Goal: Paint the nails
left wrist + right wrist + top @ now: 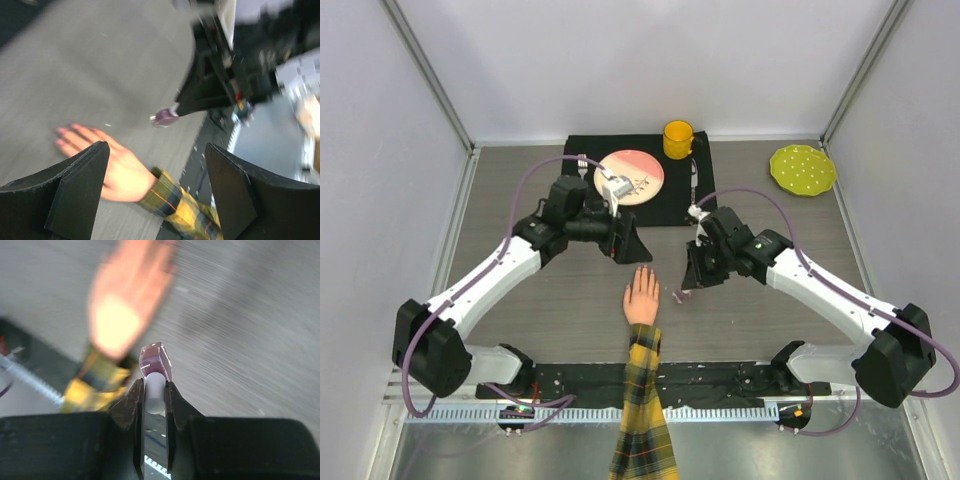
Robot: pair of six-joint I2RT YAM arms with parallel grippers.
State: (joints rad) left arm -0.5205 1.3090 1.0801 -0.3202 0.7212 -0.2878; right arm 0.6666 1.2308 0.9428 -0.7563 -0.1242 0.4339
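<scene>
The pale mannequin hand [642, 297] lies palm down on the grey table, its yellow-black plaid sleeve [642, 400] running toward the near edge. Its nails [62, 131] show as pinkish tips on the fingers; they are blurred in the right wrist view. My right gripper [155, 385] is shut on the white cap [155, 392] of a small purple polish bottle [156, 360], held just right of the hand [127, 295]. That bottle [680, 294] hangs low over the table. My left gripper [156, 147] hovers open just beyond the hand's fingertips, with nothing between its fingers [82, 185].
A black mat [582, 160] at the back carries a pink plate [640, 178] and a yellow mug [678, 139]. A green dotted plate [803, 169] sits at the back right. Metal frame walls bound the table on both sides.
</scene>
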